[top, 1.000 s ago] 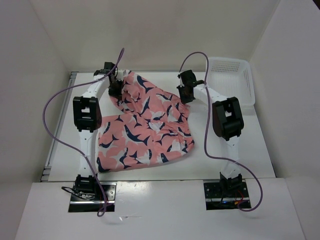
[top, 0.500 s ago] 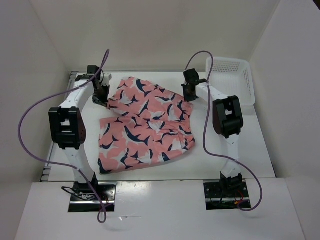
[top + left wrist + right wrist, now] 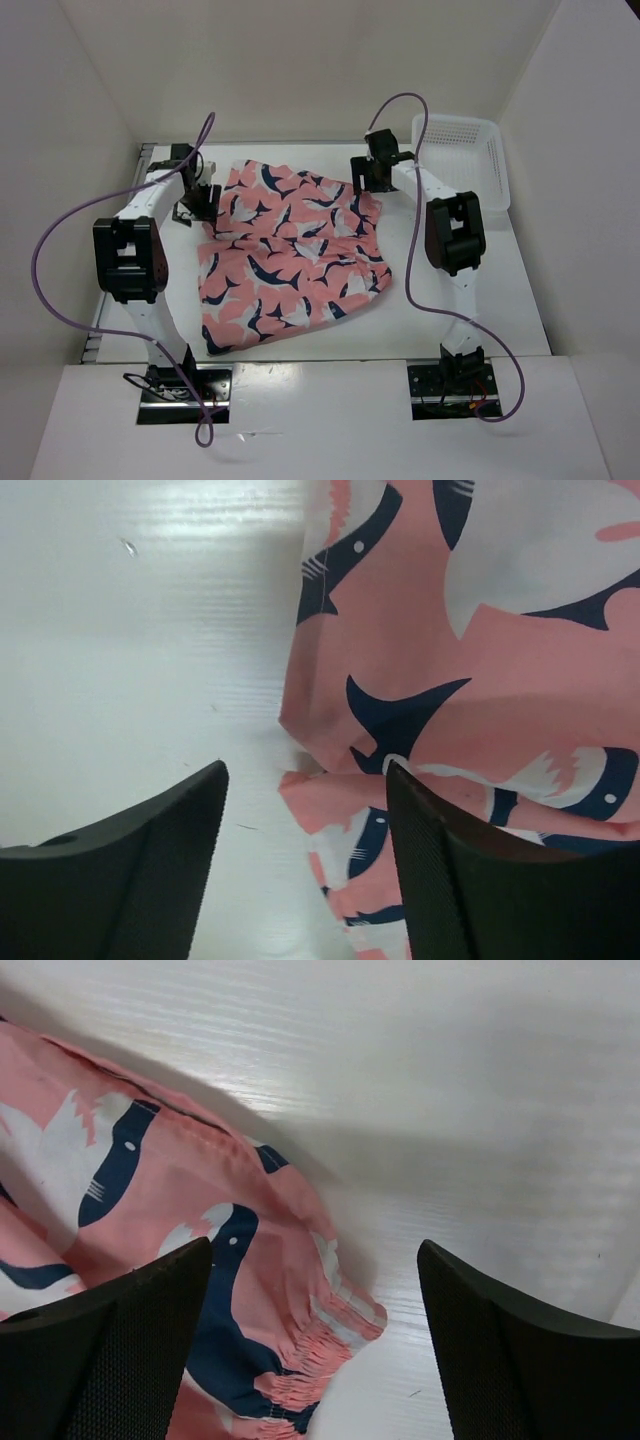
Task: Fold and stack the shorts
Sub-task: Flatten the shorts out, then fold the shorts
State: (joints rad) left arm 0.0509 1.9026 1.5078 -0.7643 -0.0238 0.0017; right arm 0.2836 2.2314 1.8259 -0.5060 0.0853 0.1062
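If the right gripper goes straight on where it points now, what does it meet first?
Probably the gathered corner of the salmon-pink shark-print fabric shorts, between the open fingers of the right gripper; depth unclear.

Bare table [image 3: 510, 300] lies right of the shorts [image 3: 290, 260]; basket [image 3: 497, 170] blocks the far-right corner.

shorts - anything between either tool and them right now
Nothing visible does. The left tool and right tool hang open at the far corners of the shorts, with only fabric and bare table under their fingers. The basket sits off to the right, clear of both.
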